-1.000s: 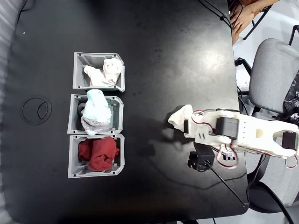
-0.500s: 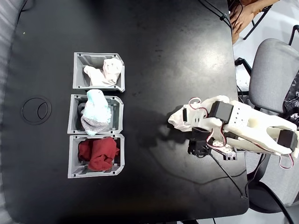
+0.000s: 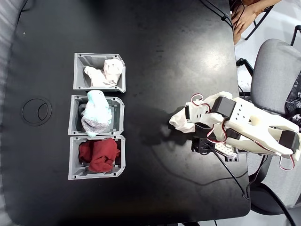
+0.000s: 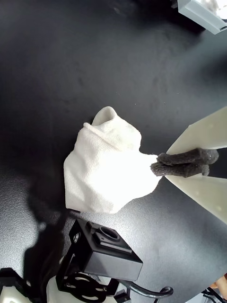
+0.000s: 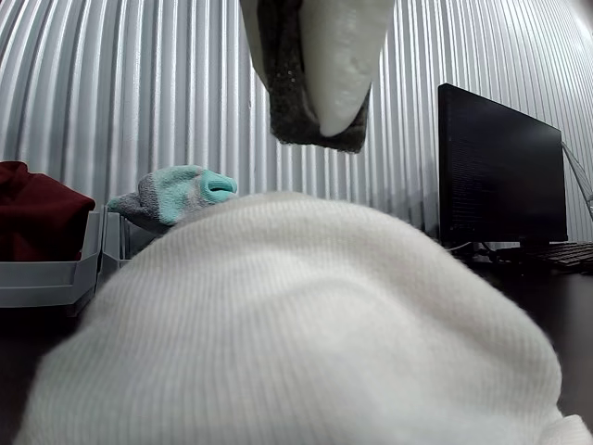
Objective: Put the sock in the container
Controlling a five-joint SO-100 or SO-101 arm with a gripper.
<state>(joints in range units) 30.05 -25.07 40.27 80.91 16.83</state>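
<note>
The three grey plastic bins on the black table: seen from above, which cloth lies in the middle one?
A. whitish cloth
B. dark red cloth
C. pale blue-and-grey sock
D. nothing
C: in the fixed view the middle grey plastic bin holds the pale blue-and-grey sock, between the bins with whitish and dark red cloth.

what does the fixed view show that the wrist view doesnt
Fixed view alone: all three bins in a column, the container with whitish cloth on top, then the blue-and-grey sock bin and the red cloth bin, plus the arm and a chair. Wrist view alone: the gripper with its foam-padded jaws closed beside the sock's edge. Both: the sock lying on the black table, far from the bins.
</note>
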